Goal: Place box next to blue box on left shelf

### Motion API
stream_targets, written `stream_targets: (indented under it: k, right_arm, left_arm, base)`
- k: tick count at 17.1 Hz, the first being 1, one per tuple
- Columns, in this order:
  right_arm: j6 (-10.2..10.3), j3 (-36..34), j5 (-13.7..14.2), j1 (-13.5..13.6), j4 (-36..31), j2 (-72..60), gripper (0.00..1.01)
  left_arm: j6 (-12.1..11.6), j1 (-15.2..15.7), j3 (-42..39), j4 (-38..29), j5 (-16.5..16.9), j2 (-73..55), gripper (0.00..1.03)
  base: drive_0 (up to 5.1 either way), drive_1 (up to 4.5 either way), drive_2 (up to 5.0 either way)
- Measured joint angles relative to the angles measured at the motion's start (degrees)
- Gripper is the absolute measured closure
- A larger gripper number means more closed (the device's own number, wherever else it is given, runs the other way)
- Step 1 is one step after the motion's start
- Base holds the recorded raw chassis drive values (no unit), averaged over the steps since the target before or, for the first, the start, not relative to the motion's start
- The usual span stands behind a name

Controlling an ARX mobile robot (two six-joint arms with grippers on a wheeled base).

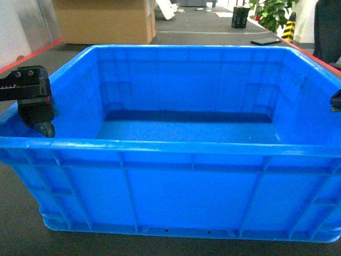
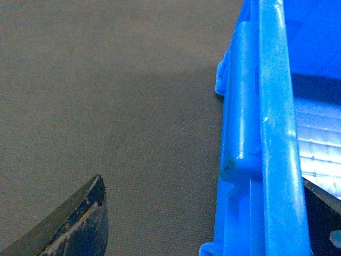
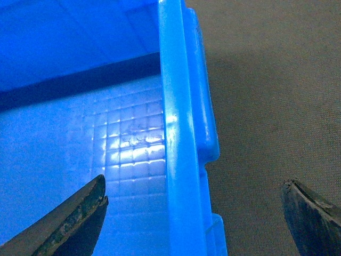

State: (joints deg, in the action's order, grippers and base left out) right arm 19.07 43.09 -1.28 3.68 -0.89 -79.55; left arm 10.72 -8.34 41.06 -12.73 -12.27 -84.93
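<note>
The box [image 1: 181, 144], a big bright blue open-topped crate with ribbed sides, rests on grey carpet and fills the head view. My left gripper [image 1: 37, 114] is open and straddles the box's left rim [image 2: 272, 138]; one finger [image 2: 80, 224] is outside over the carpet and the other is inside the box. My right gripper [image 3: 194, 181] is open astride the right rim [image 3: 178, 133], and only its edge [image 1: 335, 100] shows in the head view. The box is empty inside. The left shelf and the other blue box are out of view.
A large cardboard box [image 1: 104, 21] stands on the floor behind the crate. A potted plant [image 1: 274, 13] and a yellow-black post [image 1: 289, 29] are at the far right. A red floor line [image 1: 32, 53] runs along the left.
</note>
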Motion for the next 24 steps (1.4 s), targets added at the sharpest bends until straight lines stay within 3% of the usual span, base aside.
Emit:
stream_targets:
  k: [5, 7, 11, 15, 16, 17, 19, 22, 24]
  right_arm:
    - [0.5, 0.9, 2.4, 0.4, 0.4, -2.9, 0.06]
    - [0.4, 1.3, 3.0, 0.5, 0.4, -3.7, 0.28]
    - [-0.5, 1.7, 3.2, 0.5, 0.0, -4.2, 0.66]
    - [-0.7, 1.9, 3.3, 0.5, -0.2, -4.4, 0.75]
    - [-1.4, 1.9, 3.7, 0.5, -0.6, -4.7, 0.86]
    - [-4.2, 1.9, 3.3, 0.4, -0.8, -4.7, 0.90]
    - [-6.4, 1.9, 3.2, 0.3, -1.0, -4.8, 0.91]
    - [-6.9, 1.9, 3.5, 0.4, -1.4, -4.7, 0.91]
    - [-8.8, 1.1, 7.0, 2.8, -0.6, 6.2, 0.91]
  left_arm:
    - [1.7, -0.3, 0.4, -0.2, 1.4, -2.5, 0.05]
    - [2.1, -0.5, 0.7, 0.3, 1.4, -2.6, 0.05]
    - [1.2, -0.9, 1.4, 1.2, 2.6, -2.8, 0.37]
    - [0.2, -1.3, 1.5, 1.0, 3.2, -2.8, 0.45]
    - [-1.3, -1.9, 1.5, 0.7, 3.6, -2.8, 0.55]
    - [-3.0, -2.0, 1.5, 0.2, 4.9, -2.8, 0.63]
    - [-4.5, -2.0, 1.6, 0.1, 7.0, -2.8, 0.71]
    - [-4.8, -2.0, 1.4, -0.7, 6.8, -2.3, 0.71]
    - [-5.5, -2.9, -2.3, -1.9, 4.6, 9.7, 0.71]
  base:
    - [0.0, 0.00, 0.0]
    - [0.0, 0.00, 0.0]
    - [0.0, 0.00, 0.0]
    - [0.0, 0.00, 0.0]
    - [0.0, 0.00, 0.0]
    - [0.0, 0.00, 0.0]
    - [0.0, 0.00, 0.0]
    - [0.0, 0.00, 0.0]
    - [0.0, 0.00, 0.0]
